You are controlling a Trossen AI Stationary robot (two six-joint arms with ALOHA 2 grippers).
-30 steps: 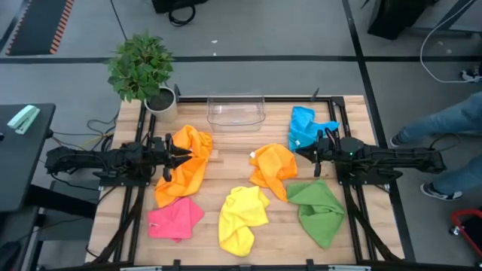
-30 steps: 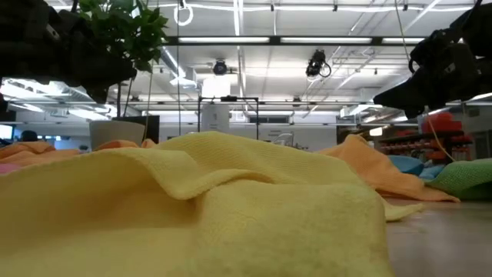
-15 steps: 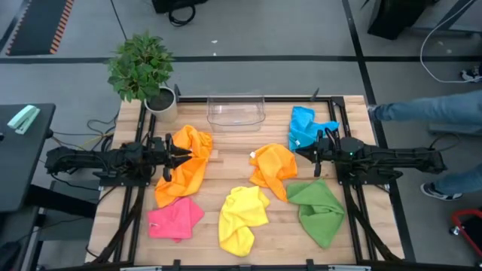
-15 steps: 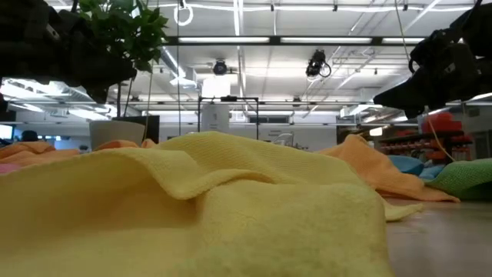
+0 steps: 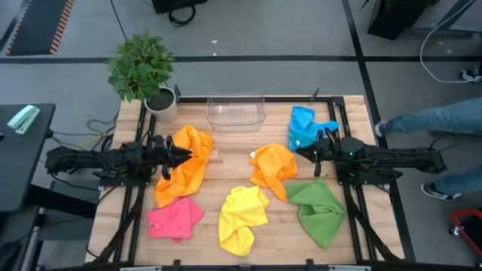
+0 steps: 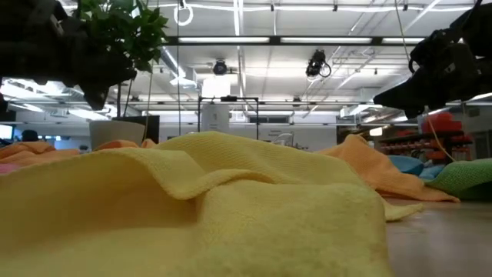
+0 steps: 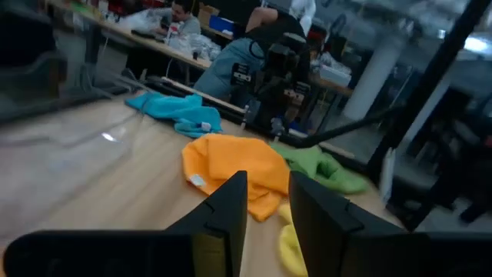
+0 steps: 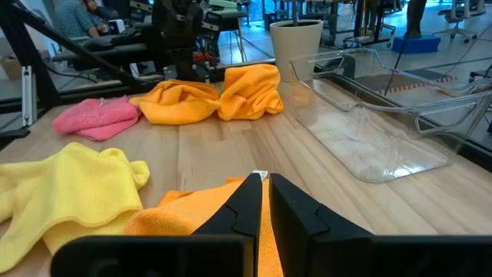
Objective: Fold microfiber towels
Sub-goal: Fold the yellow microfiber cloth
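Six microfiber towels lie crumpled on the wooden table. One orange towel is at the left and another orange one in the middle. Yellow, pink and green lie along the near side, and blue at the far right. My left gripper hovers level over the left orange towel's edge. Its fingers stand a little apart with nothing between them. My right gripper hovers level beside the middle orange towel, its fingers shut and empty.
A clear plastic bin stands at the far edge, with a potted plant at the far left corner. A person's legs show on the floor beyond the table's right side. In the low view the yellow towel fills the foreground.
My left gripper has rolled a little about the line it points along, staying in place. The person beyond the table's right side has shifted their legs. The towels and my right gripper have kept still.
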